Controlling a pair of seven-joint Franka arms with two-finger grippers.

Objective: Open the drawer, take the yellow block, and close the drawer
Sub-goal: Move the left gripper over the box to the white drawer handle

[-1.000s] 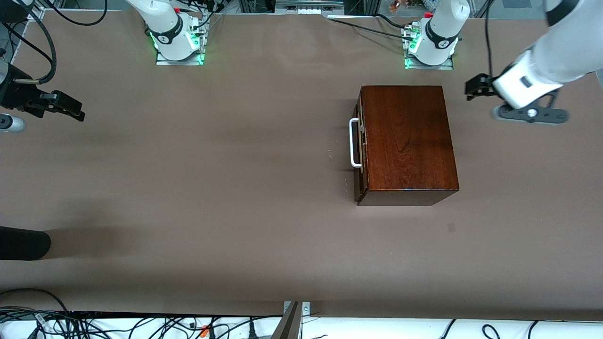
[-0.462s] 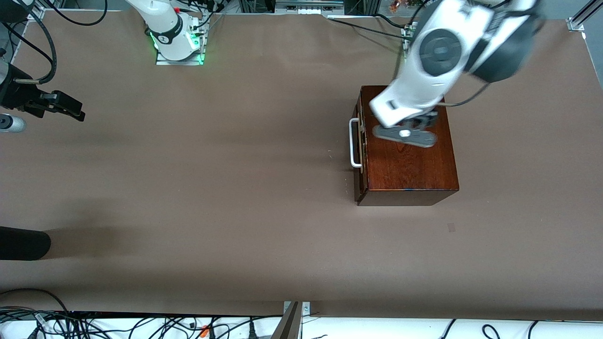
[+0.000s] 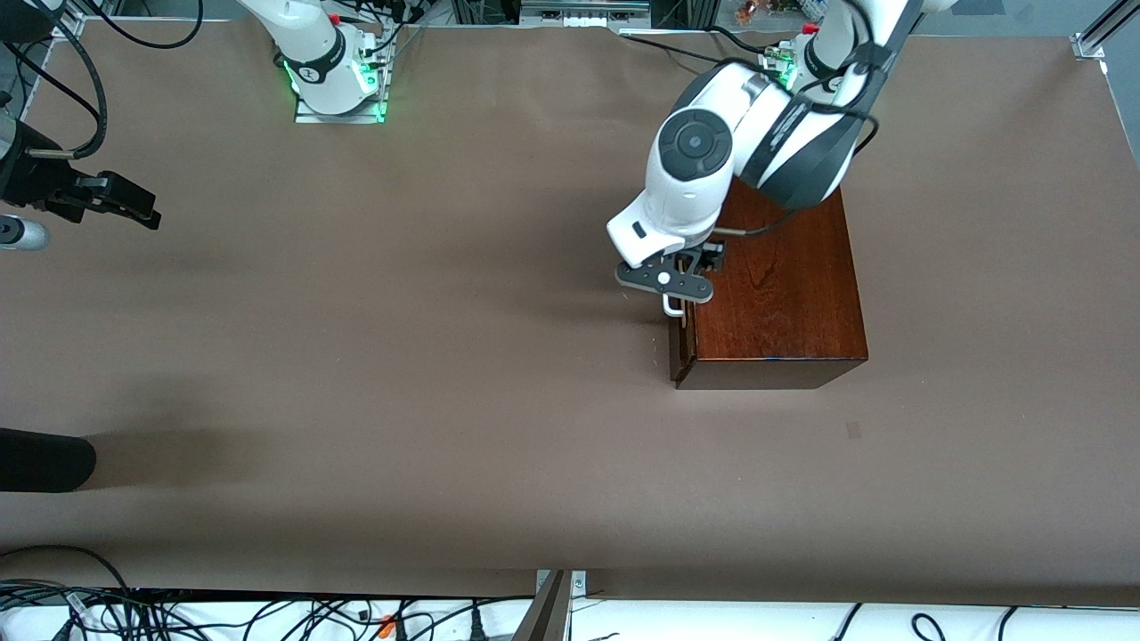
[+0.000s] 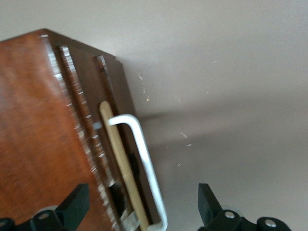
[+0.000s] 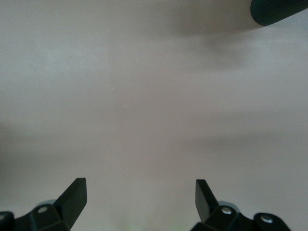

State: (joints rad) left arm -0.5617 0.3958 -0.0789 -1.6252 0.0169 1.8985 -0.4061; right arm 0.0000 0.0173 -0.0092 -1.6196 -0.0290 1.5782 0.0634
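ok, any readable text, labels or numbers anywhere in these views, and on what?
None legible.
Wooden box and its drawer handle: plain, no markings.
Round emblems on the arm bases: too small to read.
Table covering: blank.

Bare table lies open before the drawer, whose white handle stands between the left hand's parted fingers.

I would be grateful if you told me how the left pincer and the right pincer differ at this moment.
The left pincer hangs over the drawer's white handle, which lies between its spread fingers; the right pincer waits above bare table at the right arm's end. The left arm reaches across the wooden box; the right arm stays at the table's edge. Both are open and empty.
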